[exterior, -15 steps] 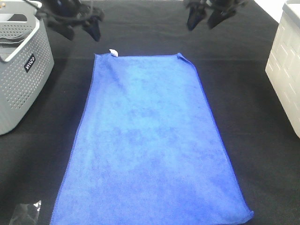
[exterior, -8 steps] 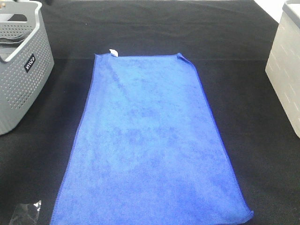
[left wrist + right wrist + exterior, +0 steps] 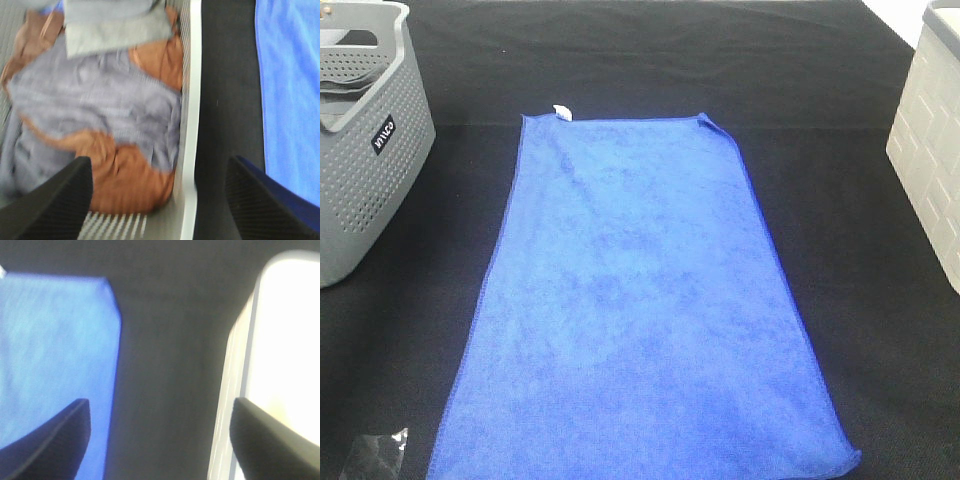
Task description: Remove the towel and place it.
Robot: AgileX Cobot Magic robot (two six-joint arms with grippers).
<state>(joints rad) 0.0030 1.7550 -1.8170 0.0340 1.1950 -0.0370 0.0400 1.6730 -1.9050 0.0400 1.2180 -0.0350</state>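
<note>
Towel flat on table, both grippers clear of it.
Blue towel (image 3: pixel 640 310) lay spread on black cloth (image 3: pixel 860 330), white tag (image 3: pixel 562 111) at far corner. Left gripper (image 3: pixel 157 200) hung over grey basket (image 3: pixel 191 100), jaws released; right gripper (image 3: pixel 160 440) likewise empty beside white bin (image 3: pixel 285 340).

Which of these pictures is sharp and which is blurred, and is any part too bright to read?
Exterior high view: sharp, evenly lit; the towel shows its texture. Left wrist view: blurred, the cloths in the grey basket are smeared. Right wrist view: soft, and the white bin is washed out by glare.
</note>
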